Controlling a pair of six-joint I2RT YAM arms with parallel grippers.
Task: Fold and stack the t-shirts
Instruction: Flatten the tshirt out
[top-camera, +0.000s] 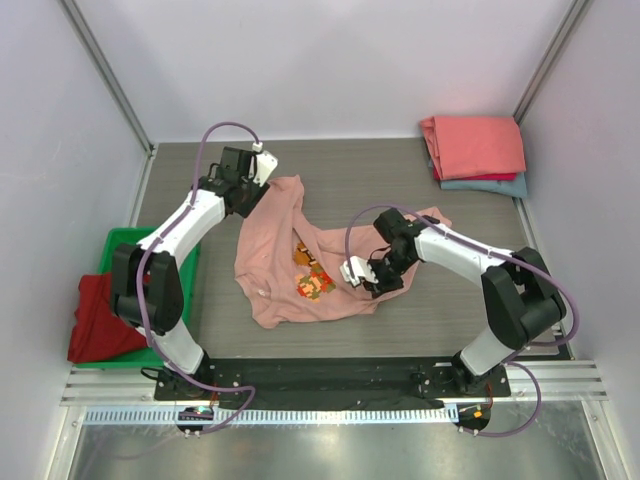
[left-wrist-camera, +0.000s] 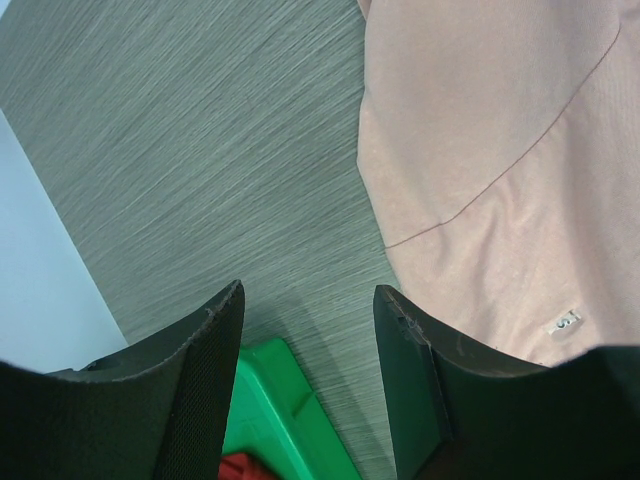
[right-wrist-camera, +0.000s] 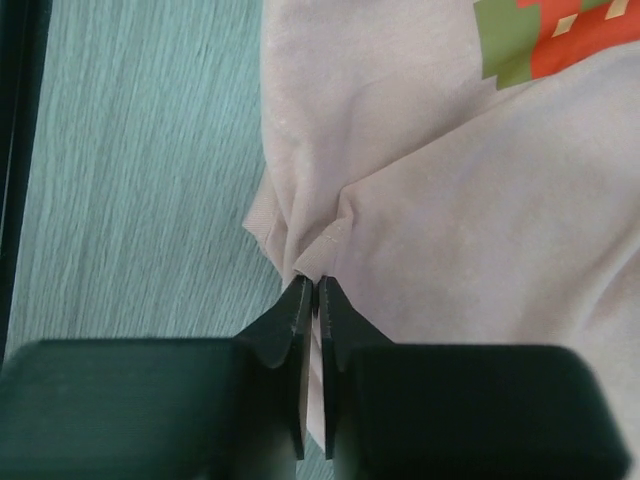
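Pink t-shirt (top-camera: 265, 262), hem in right end effector (right-wrist-camera: 310, 288), pixel print (top-camera: 314, 286) partly under folds.

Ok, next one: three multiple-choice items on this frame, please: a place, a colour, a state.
1. Where is the folded stack?
A) far right corner of the table
B) in a green tray
C) near left edge

2. What colour is its top shirt?
A) blue-grey
B) coral-red
C) dusty pink

3. How is the right tool?
A) open, holding nothing
B) out of view
C) shut on the dusty-pink shirt

Answers: 1 A, it lies in the far right corner; 2 B, coral-red covers the layers beneath; 3 C, the right wrist view shows the jaws pinching the shirt's edge.
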